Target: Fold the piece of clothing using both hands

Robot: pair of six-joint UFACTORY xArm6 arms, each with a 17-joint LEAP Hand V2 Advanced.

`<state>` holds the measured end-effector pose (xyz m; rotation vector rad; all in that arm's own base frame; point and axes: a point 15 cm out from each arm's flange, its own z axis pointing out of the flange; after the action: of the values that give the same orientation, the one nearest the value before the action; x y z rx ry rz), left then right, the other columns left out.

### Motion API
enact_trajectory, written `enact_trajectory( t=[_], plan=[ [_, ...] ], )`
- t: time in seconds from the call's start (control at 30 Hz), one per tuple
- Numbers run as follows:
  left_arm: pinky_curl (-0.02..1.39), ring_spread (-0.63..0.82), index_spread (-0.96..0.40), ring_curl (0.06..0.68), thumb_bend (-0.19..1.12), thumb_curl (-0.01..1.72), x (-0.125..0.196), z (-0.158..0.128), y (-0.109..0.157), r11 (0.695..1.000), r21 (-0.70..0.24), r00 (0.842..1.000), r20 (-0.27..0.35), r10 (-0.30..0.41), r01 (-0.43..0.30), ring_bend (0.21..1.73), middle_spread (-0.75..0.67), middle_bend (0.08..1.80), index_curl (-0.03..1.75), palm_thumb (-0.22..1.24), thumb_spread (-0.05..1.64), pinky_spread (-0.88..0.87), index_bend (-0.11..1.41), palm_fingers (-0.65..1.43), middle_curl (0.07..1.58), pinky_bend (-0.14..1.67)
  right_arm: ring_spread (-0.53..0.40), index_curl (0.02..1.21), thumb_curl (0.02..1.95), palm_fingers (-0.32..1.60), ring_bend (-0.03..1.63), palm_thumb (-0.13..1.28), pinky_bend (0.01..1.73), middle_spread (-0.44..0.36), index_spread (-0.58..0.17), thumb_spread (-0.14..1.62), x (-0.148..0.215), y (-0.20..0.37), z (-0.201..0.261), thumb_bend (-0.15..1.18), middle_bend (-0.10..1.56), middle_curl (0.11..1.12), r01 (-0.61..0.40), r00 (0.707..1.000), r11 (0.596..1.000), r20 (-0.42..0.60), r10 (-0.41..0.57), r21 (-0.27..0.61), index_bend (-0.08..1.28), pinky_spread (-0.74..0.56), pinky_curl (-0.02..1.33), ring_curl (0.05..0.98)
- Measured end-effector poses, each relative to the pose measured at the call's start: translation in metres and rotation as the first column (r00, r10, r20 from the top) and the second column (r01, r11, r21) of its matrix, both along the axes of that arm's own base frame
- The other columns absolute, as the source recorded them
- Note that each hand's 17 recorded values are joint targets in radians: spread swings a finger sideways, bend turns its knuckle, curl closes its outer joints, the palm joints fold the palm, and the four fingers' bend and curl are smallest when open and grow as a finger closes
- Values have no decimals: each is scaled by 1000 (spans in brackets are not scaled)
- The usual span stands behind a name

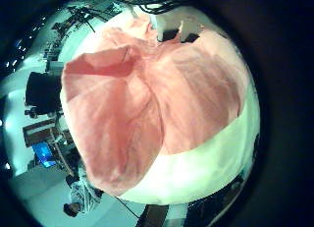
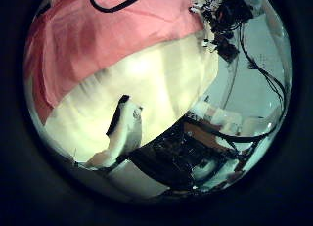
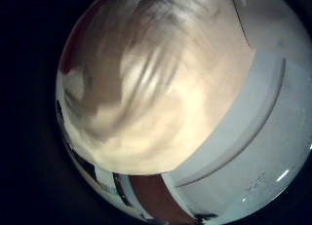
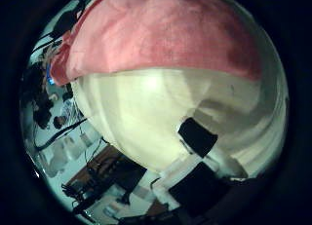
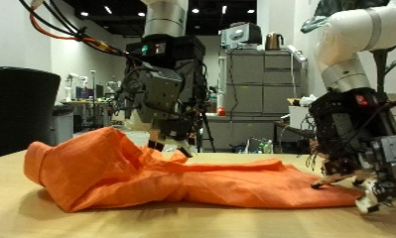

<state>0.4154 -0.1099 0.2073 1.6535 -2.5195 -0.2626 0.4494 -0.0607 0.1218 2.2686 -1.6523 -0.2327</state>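
An orange piece of clothing lies bunched and creased on the wooden table, thicker at the end under my left hand. My left hand hangs just above that thick part, fingers relaxed and pointing down, holding nothing. Its palm views show the clothing spread below it, and one of its fingers over bare table. My right hand stands at the clothing's thin far end, fingertips close to the table beside the hem, with no cloth in them. The clothing lies a little away from that palm.
Behind the table stand a black office chair and grey metal cabinets. The table edge runs close under my right hand. Bare tabletop lies between the clothing and one of my right hand's fingers.
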Motion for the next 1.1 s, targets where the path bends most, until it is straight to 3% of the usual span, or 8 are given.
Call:
enact_trajectory(
  t=[0.1,0.23,0.27,0.47,0.57,0.73,0.9,1.1],
  plan=[
    [317,544,220,222,-10,258,0,3,3,1000,0,1000,6,3,-3,476,358,182,271,462,1341,516,154,-35,270,333,117,309,397,262,311,789,194,-9,-314,1097,6,-6,0,12,206,314,-12,1000,999,-4,12,-53,181,269,325,282],
    [317,544,218,222,-9,258,1,7,8,1000,-1,1000,15,12,-12,474,358,181,268,462,1341,515,153,-34,269,335,-33,343,425,593,432,856,161,-68,-302,1064,9,-6,1,-1,319,350,-35,999,996,-1,35,-86,248,127,290,303],
    [317,544,218,222,-9,258,1,7,9,1000,-1,1000,15,14,-14,473,358,181,267,462,1341,515,153,-33,269,335,-90,341,433,823,509,863,172,-89,-312,1050,10,-6,2,-9,390,370,-35,999,996,1,35,-86,263,56,272,311],
    [315,543,217,224,-8,261,1,7,12,1000,-4,1000,14,20,-20,476,358,183,267,472,1336,515,155,-28,270,330,-263,470,459,1471,783,897,435,-178,-358,1006,5,-10,6,-13,707,514,-41,999,995,1,41,-87,439,-365,346,438],
    [314,542,217,224,-9,262,1,9,13,1000,-2,1000,19,22,-22,474,358,184,268,475,1334,515,157,-26,272,328,-278,548,472,1457,910,933,640,-181,-361,973,1,-16,8,-11,844,578,-46,999,995,-1,47,-93,590,-445,426,493],
    [314,544,216,223,-10,266,1,16,17,1000,8,999,35,16,-16,474,357,187,268,483,1328,515,154,-23,275,326,-266,680,518,1318,1103,1070,966,-180,-344,969,-20,-32,5,28,1041,682,-37,999,995,-4,37,-90,816,-427,575,584],
    [315,545,215,223,-9,267,-1,26,35,999,22,998,44,36,-37,476,357,188,267,488,1325,515,154,-19,279,325,-254,773,585,1184,1237,1197,1120,-169,-316,985,-42,-40,17,82,1181,755,-76,997,995,17,77,-70,955,-373,681,655],
    [316,545,215,222,-9,271,-19,23,66,997,43,998,22,57,-58,474,353,190,271,492,1318,514,159,-15,283,322,-241,836,653,1100,1309,1233,1187,-153,-286,994,-66,-51,47,99,1265,800,-88,995,994,49,91,-66,1023,-331,762,705]
  ],
)
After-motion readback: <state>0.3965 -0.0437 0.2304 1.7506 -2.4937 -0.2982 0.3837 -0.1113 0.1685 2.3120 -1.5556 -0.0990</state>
